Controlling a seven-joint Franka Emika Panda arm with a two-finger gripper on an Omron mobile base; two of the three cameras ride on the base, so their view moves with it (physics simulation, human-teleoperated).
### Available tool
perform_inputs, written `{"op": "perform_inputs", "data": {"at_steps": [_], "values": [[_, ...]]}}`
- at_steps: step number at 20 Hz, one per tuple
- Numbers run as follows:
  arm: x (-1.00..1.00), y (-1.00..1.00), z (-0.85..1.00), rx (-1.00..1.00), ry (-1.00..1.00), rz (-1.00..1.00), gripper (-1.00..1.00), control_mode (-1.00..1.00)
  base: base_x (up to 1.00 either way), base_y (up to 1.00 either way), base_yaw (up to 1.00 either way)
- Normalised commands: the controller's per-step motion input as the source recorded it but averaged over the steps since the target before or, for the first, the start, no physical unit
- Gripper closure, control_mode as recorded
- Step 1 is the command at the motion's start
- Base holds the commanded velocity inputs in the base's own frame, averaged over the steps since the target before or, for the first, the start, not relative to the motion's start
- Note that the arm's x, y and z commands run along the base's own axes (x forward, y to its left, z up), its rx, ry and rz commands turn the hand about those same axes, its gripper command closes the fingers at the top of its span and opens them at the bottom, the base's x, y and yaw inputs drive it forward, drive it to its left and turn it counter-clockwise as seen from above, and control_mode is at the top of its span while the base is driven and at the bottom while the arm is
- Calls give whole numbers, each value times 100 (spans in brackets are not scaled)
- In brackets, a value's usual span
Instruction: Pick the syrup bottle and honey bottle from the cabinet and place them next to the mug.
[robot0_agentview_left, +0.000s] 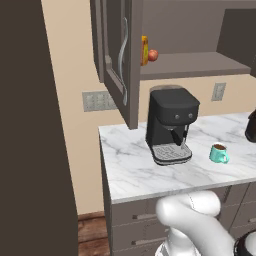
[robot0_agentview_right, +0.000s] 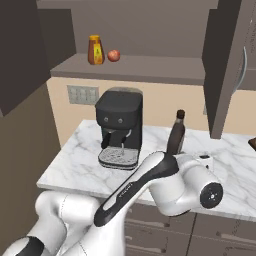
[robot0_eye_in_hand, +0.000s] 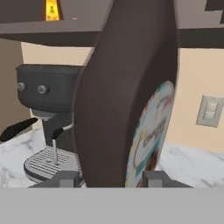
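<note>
Syrup bottle (robot0_eye_in_hand: 127, 100) in end effector (robot0_eye_in_hand: 109, 178); honey bottle (robot0_agentview_right: 95, 50) inside open cabinet (robot0_agentview_right: 130, 67).

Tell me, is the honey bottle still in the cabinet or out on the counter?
In the cabinet. The honey bottle stands upright on its open shelf beside a small red ball, above the coffee machine.

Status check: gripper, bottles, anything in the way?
Gripper shut on syrup bottle, over the counter. Honey bottle on cabinet shelf. Coffee machine stands close by.
</note>
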Motion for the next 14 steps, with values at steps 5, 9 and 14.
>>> {"op": "perform_inputs", "data": {"at_steps": [5,9,14], "values": [[47,-45,-39,-1,12,0,100,-100,0,0,0],[29,-36,-47,0,8,0,100,-100,0,0,0],[35,-20,-60,0,10,0,100,-100,0,0,0]]}}
